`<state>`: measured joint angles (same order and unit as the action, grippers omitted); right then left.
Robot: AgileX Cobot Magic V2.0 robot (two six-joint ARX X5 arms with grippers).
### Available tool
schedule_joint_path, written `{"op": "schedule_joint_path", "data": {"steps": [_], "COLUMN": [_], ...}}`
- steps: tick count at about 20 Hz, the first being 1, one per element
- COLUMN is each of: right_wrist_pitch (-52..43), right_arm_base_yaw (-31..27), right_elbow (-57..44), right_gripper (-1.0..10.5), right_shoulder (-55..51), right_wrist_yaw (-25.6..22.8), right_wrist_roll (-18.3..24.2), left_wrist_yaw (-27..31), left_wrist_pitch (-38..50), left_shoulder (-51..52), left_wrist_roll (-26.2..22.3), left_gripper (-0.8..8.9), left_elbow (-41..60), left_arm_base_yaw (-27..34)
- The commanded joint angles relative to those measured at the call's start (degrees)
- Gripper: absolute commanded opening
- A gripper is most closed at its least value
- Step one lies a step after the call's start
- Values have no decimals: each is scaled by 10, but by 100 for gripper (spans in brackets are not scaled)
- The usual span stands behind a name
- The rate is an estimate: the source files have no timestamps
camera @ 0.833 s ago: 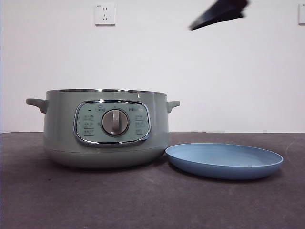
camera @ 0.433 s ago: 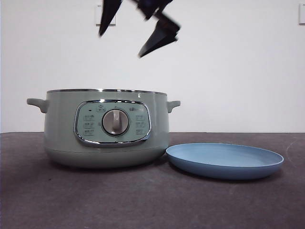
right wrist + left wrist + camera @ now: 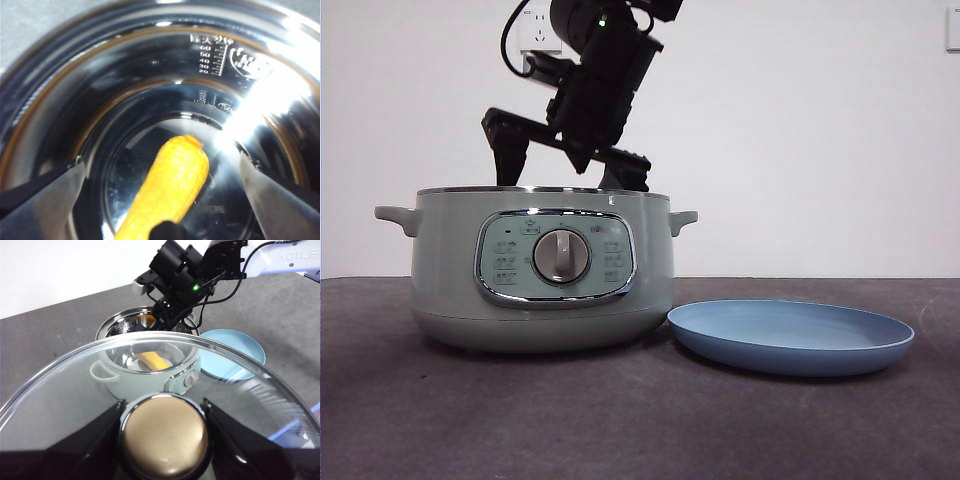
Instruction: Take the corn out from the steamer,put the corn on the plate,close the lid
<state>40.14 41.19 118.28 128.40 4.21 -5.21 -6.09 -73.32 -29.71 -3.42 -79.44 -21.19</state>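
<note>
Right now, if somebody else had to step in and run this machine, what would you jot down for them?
Left gripper: shut on the glass lid's knob, holding the lid in the air, away from the pot.
Right gripper: open, lowered into the steamer, one jaw on each side of the corn, not gripping it yet.
Plate: on the table beside the steamer, nothing on it.
Done: lid off.
Left: grip the corn, lift it out, lay it on the plate, put the lid back on.
</note>
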Motion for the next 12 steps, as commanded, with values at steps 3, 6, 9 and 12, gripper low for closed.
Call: {"op": "schedule_joint_path", "data": {"steps": [3, 6, 9, 12], "right_wrist_pitch": [-16, -18, -19, 3], "right_arm_base_yaw": [2, 2, 4, 4], "right_elbow": [2, 2, 2, 2], "right_gripper": [593, 574, 467, 468], "right_shoulder": [34, 43, 44, 48], "right_wrist_yaw": [-14, -16, -16, -16], "right_wrist_roll": [-10, -10, -10, -14], "left_wrist_yaw": [0, 0, 0, 0], "left_wrist_pitch": [19, 16, 16, 12], "left_shoulder": [6, 6, 6, 6], "left_wrist_roll": [-3, -3, -3, -3], "left_gripper": [-8, -8, -9, -9], "left_elbow": [-9, -9, -9, -9], "left_arm_base_yaw": [-1, -1, -1, -1]}}
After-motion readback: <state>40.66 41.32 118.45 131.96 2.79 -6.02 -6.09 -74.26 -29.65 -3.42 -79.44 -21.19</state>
